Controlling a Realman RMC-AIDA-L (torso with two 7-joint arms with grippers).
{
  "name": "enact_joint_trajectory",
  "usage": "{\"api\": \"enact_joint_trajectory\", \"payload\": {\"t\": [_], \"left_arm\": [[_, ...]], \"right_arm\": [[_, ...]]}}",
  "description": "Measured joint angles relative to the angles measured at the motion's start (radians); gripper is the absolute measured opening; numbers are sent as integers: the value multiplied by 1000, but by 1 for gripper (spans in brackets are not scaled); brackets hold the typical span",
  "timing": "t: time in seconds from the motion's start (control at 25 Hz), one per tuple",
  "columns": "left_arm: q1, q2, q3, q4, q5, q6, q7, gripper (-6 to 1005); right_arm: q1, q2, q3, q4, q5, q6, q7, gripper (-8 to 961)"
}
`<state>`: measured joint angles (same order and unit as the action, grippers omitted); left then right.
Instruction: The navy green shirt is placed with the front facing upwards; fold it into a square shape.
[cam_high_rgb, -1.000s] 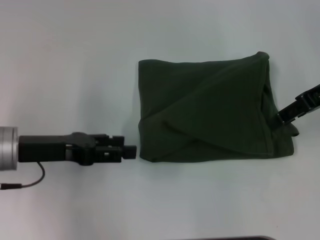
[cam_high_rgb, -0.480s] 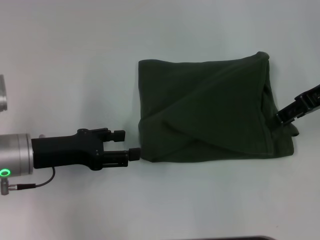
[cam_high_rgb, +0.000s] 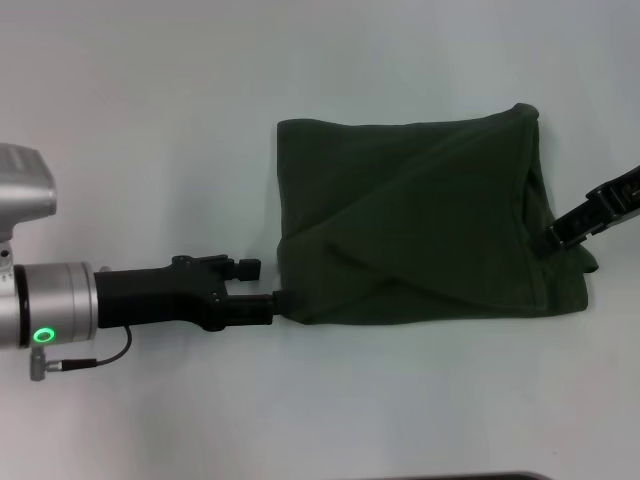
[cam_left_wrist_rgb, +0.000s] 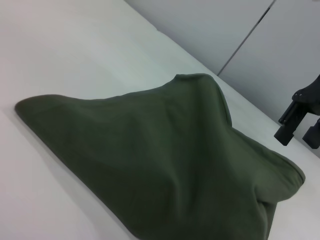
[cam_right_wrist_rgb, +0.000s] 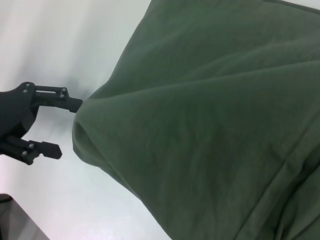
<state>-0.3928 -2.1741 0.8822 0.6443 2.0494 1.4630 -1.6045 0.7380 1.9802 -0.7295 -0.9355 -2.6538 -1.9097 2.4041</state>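
Observation:
The navy green shirt (cam_high_rgb: 410, 225) lies folded into a rough rectangle on the white table, its lettering hidden. It also shows in the left wrist view (cam_left_wrist_rgb: 160, 150) and the right wrist view (cam_right_wrist_rgb: 210, 120). My left gripper (cam_high_rgb: 268, 283) is open at the shirt's near left corner, with one fingertip (cam_high_rgb: 286, 298) touching the cloth edge. The right wrist view shows the left gripper (cam_right_wrist_rgb: 65, 127) with its jaws apart and nothing between them. My right gripper (cam_high_rgb: 558, 236) sits at the shirt's right edge. In the left wrist view the right gripper (cam_left_wrist_rgb: 299, 134) shows two separated fingers with no cloth held.
The white table (cam_high_rgb: 150, 120) surrounds the shirt. A dark strip (cam_high_rgb: 470, 477) runs along the table's near edge. A grey wall (cam_left_wrist_rgb: 260, 35) stands beyond the table in the left wrist view.
My left arm has moved right toward the shirt, and its lower fingertip now touches the near left corner. The right gripper has barely shifted. The shirt has not moved.

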Motion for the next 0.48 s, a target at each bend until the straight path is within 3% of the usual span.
{"api": "enact_joint_trajectory", "payload": {"t": [0.48], "left_arm": [[-53,0,32,-85,-5,-54,6,701]], "right_arm": [[3,-1,3,0,0,0,1,618]]}}
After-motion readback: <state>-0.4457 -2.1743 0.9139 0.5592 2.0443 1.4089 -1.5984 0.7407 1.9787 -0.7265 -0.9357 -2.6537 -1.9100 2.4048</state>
